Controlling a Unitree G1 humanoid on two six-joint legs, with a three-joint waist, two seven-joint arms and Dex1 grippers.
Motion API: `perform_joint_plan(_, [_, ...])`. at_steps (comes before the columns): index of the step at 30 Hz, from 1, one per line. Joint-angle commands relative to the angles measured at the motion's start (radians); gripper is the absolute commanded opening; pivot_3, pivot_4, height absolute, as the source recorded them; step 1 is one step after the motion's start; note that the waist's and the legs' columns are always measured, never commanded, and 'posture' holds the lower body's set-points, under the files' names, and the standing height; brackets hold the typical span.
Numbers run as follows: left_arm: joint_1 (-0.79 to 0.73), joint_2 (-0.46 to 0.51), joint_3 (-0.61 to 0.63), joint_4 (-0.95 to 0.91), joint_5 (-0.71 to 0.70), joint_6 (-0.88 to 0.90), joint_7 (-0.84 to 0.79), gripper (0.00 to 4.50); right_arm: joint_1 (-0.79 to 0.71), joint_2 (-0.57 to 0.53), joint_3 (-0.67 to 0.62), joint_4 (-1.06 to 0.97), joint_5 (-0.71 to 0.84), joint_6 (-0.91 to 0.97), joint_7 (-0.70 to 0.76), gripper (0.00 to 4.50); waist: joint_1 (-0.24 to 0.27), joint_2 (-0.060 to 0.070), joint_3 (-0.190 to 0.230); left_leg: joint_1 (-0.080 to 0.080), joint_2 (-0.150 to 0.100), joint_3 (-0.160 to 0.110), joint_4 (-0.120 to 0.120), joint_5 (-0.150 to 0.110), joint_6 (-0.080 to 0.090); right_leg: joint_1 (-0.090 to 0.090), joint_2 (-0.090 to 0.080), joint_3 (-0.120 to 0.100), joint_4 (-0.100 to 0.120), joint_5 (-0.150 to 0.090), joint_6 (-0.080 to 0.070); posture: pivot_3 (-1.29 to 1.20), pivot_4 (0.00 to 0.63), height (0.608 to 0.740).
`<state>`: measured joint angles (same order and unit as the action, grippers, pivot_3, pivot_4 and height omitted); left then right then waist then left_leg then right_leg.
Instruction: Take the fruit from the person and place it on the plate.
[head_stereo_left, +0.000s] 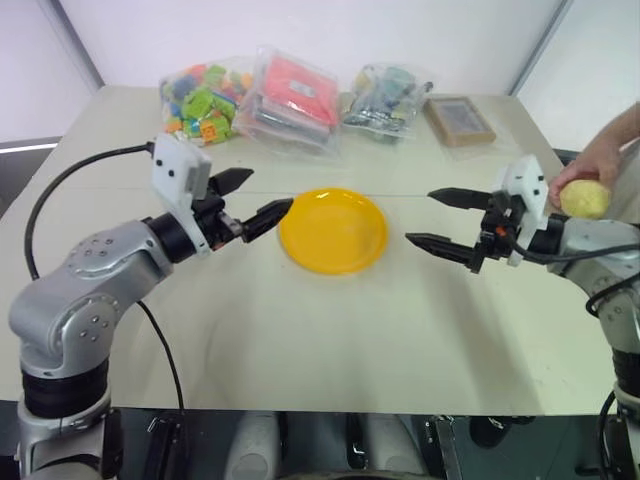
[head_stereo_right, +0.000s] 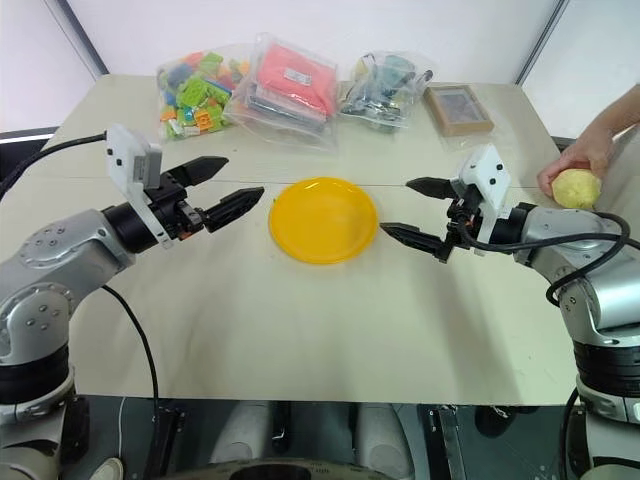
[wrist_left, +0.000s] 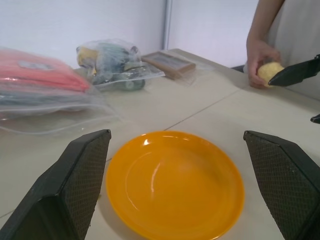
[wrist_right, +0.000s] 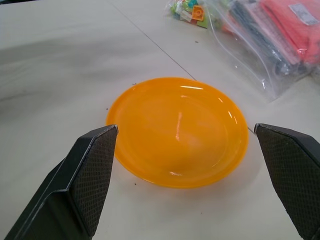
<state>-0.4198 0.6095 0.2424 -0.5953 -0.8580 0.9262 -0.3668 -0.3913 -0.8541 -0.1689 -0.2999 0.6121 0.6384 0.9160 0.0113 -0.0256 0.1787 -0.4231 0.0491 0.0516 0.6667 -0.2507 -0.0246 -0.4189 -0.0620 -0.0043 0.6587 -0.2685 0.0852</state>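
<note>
1. Table (head_stereo_right: 300, 330) carries the yellow plate (head_stereo_right: 323, 219) mid-surface, bare, between both grippers.
2. Right gripper (head_stereo_right: 412, 211) and left gripper (head_stereo_right: 222, 186) gape wide, holding nothing, aimed at the plate.
3. Person's hand (head_stereo_right: 575, 160) rests the fruit (head_stereo_right: 576, 187) at the table's right edge, long axis roughly level; behind the right gripper, so turning risks knocking it off.

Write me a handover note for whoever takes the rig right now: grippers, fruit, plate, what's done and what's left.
Left gripper: open, empty, beside the plate.
Right gripper: open, empty, on the plate's other side, pointing at it.
Fruit: in the person's hand at the table's right edge, behind the right arm.
Plate: mid-table, nothing on it.
Done: nothing yet.
Left: turn the right gripper to the fruit, take it, set it on the plate.
</note>
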Motion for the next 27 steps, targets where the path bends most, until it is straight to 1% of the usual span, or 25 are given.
perform_joint_plan(1, [0.009, 0.011, 0.071, -0.054, -0.07, 0.018, 0.036, 4.46, -0.02, -0.016, -0.029, 0.0, 0.011, -0.006, 0.013, 4.5, 0.0, 0.0, 0.0, 0.0, 0.0, 0.0, 0.0, 0.0, 0.0, 0.0, 0.0, 0.0, 0.0, 0.0, 0.0, 0.0, 0.15, 0.731])
perform_joint_plan(5, [0.018, 0.019, 0.102, -0.067, -0.127, 0.034, 0.073, 4.46, -0.026, -0.014, -0.028, 0.016, 0.007, -0.01, 0.021, 4.5, -0.001, 0.0, 0.0, 0.0, 0.0, 0.0, 0.0, 0.0, 0.0, 0.0, 0.0, 0.0, 0.0, 0.0, 0.0, 0.0, 0.15, 0.731])
perform_joint_plan(17, [0.042, 0.05, 0.096, -0.084, -0.145, 0.018, 0.111, 4.46, -0.068, 0.01, 0.0, 0.048, -0.008, -0.016, 0.028, 4.5, -0.001, 0.0, 0.0, 0.0, 0.0, 0.0, 0.0, 0.0, 0.0, 0.0, 0.0, 0.0, 0.0, 0.0, 0.0, 0.0, 0.15, 0.731])
perform_joint_plan(27, [0.04, 0.061, 0.081, -0.082, -0.148, 0.013, 0.106, 4.46, -0.065, 0.011, 0.003, 0.047, -0.01, -0.019, 0.028, 4.5, -0.001, 0.0, 0.0, 0.0, 0.0, 0.0, 0.0, 0.0, 0.0, 0.0, 0.0, 0.0, 0.0, 0.0, 0.0, 0.0, 0.15, 0.731])
